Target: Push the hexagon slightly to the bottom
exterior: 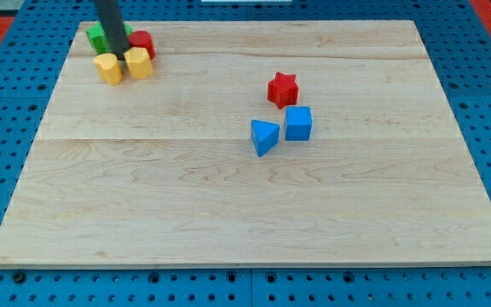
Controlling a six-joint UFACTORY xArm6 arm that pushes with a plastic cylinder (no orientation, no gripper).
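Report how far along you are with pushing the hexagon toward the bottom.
Done: my tip has reached the cluster at the view's top left, sitting among the green block, the red block and two yellow blocks. In hand: it rests just above the gap between the yellow hexagon and the other yellow block. Left: the push itself; the hexagon sits tight in the cluster, near the board's top edge.

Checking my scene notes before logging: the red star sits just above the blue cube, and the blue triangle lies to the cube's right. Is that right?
Not quite. The camera view shows the blue triangle to the left of the blue cube, not its right. The red star does sit just above the cube.
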